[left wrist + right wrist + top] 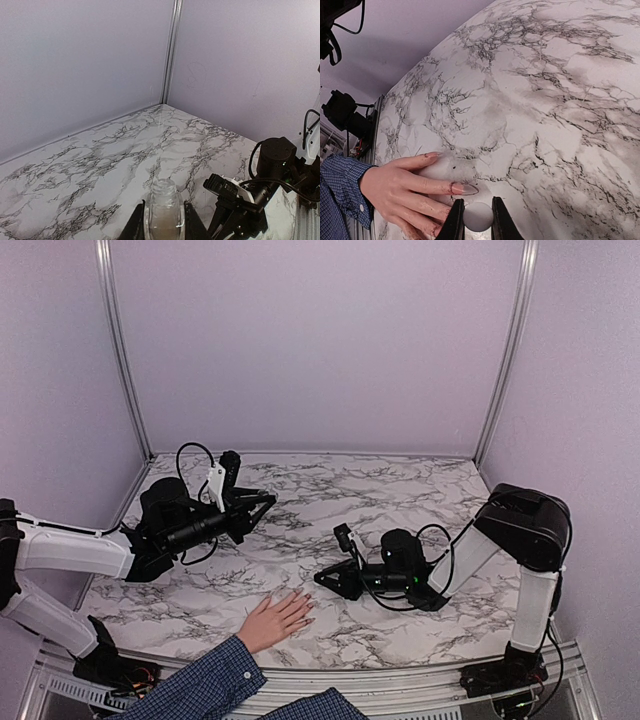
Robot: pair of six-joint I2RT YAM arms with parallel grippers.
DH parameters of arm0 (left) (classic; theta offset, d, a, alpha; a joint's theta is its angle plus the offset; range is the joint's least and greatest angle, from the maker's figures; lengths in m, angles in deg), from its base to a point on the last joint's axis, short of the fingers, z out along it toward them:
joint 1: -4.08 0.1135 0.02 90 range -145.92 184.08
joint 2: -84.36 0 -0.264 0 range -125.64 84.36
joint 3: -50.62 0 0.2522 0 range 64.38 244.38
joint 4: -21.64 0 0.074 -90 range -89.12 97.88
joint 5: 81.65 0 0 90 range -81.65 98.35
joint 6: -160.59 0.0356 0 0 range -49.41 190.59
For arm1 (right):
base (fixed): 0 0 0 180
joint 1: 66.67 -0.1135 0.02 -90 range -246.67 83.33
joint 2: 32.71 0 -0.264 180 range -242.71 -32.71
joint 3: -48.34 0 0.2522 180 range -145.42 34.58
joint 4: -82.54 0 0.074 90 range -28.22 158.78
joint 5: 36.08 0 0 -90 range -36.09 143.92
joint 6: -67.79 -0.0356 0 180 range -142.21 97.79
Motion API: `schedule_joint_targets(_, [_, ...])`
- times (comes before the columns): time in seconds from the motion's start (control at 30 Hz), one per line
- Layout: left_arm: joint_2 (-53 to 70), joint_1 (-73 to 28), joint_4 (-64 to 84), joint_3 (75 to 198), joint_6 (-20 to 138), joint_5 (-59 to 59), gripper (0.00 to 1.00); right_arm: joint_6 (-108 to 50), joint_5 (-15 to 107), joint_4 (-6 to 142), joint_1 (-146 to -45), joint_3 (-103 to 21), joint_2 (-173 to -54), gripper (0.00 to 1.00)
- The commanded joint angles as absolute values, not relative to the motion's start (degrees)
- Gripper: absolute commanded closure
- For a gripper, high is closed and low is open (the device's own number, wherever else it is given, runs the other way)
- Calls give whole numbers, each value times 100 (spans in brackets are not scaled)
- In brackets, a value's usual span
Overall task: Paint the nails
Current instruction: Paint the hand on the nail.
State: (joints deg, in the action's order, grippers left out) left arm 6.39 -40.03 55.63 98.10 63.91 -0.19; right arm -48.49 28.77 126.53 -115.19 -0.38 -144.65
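Right pincer (478, 219) is pinched narrow on a white round cap (478, 214), seen end-on from its wrist camera and probably the brush handle; the bristles below it are hidden, so I cannot tell whether they are loaded or touching anything. It sits just beside the hand (402, 192), which lies flat, palm down, on the counter (560, 100) near its front edge, a blue plaid sleeve (340, 190) behind it. The nails (464, 189) are long and glossy, and the closest one is right next to the cap. To paint well, the tip should likely come down lightly at the base of that nail and draw straight out along the finger, staying off the skin at either side. Pressure needs to be slight, since the target is far smaller than the tool. Left pincer (164, 222) is closed on an open glass bottle (163, 200), raised over the counter well apart from the hand; it should be held upright and steady, within reach for dipping.
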Motion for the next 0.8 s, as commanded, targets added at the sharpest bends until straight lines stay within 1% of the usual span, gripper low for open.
schedule_joint_targets(0.0, [615, -3963, 5798, 9939, 6365, -70, 100, -4761, 2944, 12580, -11473, -5, -14312, 100])
schedule_joint_targets(0.77, [644, -3969, 5798, 9933, 6365, -76, 100, -4699, 2992, 12570, -11421, 166, -13947, 100])
